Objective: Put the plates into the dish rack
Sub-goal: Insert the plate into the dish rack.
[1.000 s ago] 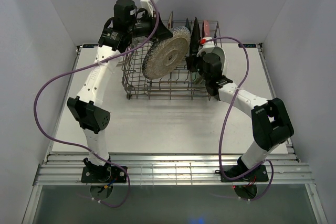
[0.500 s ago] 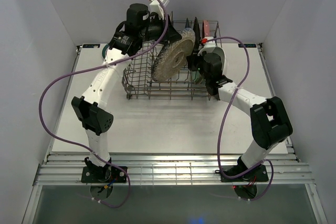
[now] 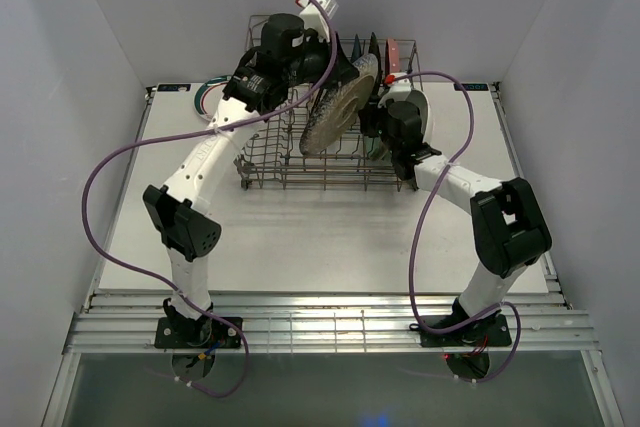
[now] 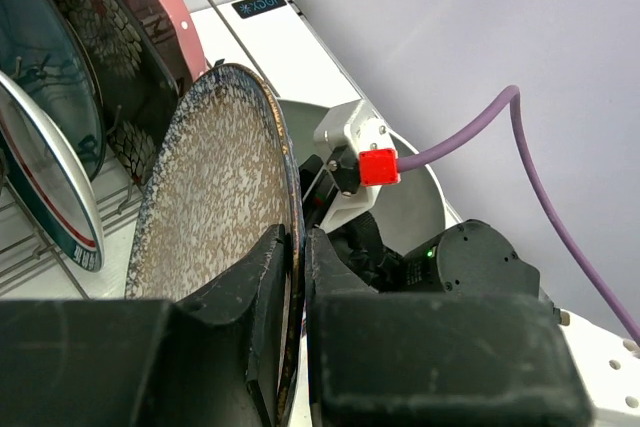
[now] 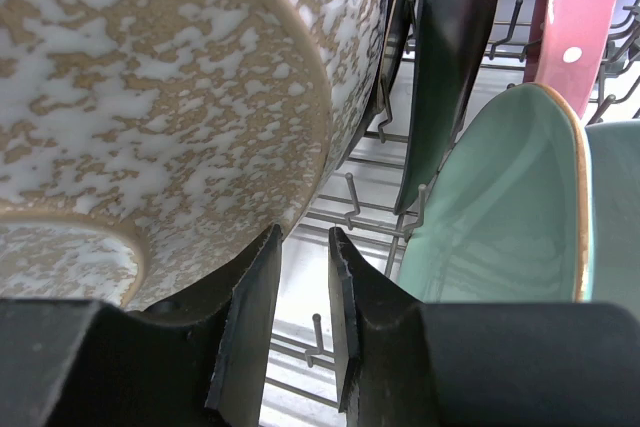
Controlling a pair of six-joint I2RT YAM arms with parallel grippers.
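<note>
My left gripper (image 4: 297,247) is shut on the rim of the speckled grey round plate (image 4: 215,187), which hangs tilted over the right half of the dish rack (image 3: 262,159). In the top view that plate (image 3: 338,107) is close to the upright plates. My right gripper (image 5: 305,247) stands narrowly open beside the speckled plate's underside (image 5: 150,97), with only rack wires between its fingers. A dark teal plate (image 5: 450,47), a mint plate (image 5: 500,197) and a pink plate (image 5: 575,17) stand in the tines. A black floral plate (image 4: 110,37) stands between the teal and pink ones.
A white plate with a green and red rim (image 3: 205,95) lies on the table at the back left, partly behind my left arm. Another rimmed plate (image 4: 50,197) stands in the rack. The right arm's wrist (image 4: 470,257) is just to the right of the speckled plate.
The left arm has carried the speckled plate rightward and turned it more edge-on, nearer the standing plates. The right arm has hardly moved.
</note>
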